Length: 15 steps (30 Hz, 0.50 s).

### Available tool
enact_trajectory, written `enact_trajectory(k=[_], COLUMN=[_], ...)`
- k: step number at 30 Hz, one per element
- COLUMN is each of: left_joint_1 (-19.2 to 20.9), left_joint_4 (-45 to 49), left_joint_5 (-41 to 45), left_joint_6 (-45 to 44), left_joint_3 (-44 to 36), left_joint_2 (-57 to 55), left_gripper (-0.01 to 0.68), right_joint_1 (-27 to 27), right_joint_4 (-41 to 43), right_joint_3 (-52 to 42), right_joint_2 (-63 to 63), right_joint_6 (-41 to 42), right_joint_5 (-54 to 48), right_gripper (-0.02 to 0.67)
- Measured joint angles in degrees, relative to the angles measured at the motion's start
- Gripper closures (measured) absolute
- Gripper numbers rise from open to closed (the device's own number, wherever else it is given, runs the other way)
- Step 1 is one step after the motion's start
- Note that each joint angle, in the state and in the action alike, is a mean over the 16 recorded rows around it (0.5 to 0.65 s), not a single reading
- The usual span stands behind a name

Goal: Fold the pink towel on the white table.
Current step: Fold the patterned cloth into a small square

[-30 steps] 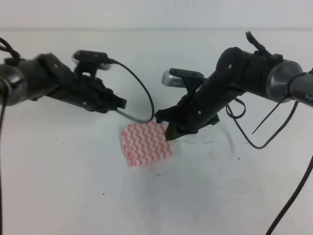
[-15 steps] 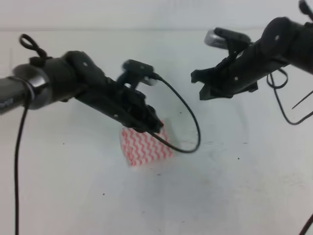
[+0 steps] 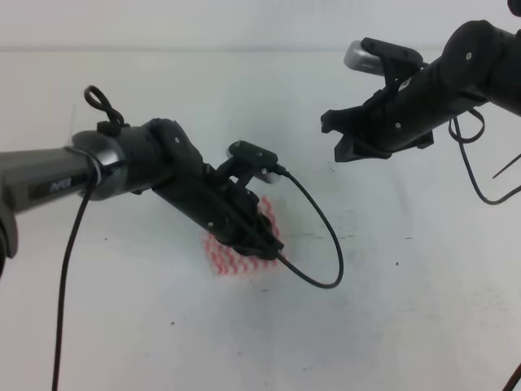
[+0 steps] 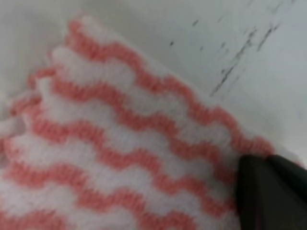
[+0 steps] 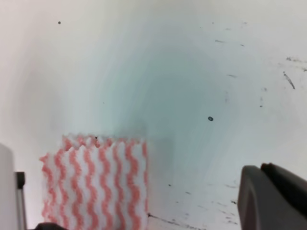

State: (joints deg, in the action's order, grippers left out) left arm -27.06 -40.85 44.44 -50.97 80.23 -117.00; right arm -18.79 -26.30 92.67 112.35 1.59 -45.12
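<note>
My left claw (image 3: 264, 244) sits low over the towel (image 3: 232, 259) at bench (image 3: 391, 326) centre, its opening unreadable; right claw (image 3: 346, 140), likewise unreadable, hangs clear at 2 o'clock; I judge a shallow edge pinch best.

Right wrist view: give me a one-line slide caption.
Folded pink towel lying flat on the white table, seen from the raised right arm.
</note>
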Motion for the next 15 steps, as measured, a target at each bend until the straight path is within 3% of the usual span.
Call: enact_trajectory(k=[15], left_joint_1=[0.0], left_joint_4=[2.2], left_joint_5=[-3.7], left_joint_6=[-0.4], left_joint_3=[-0.4], left_joint_2=[3.5], left_gripper=[0.673], right_joint_1=[-0.1], right_joint_4=[0.6], right_joint_3=[0.0], right_joint_2=[-1.8], right_joint_6=[1.1], right_joint_5=[-0.8], right_gripper=[0.651])
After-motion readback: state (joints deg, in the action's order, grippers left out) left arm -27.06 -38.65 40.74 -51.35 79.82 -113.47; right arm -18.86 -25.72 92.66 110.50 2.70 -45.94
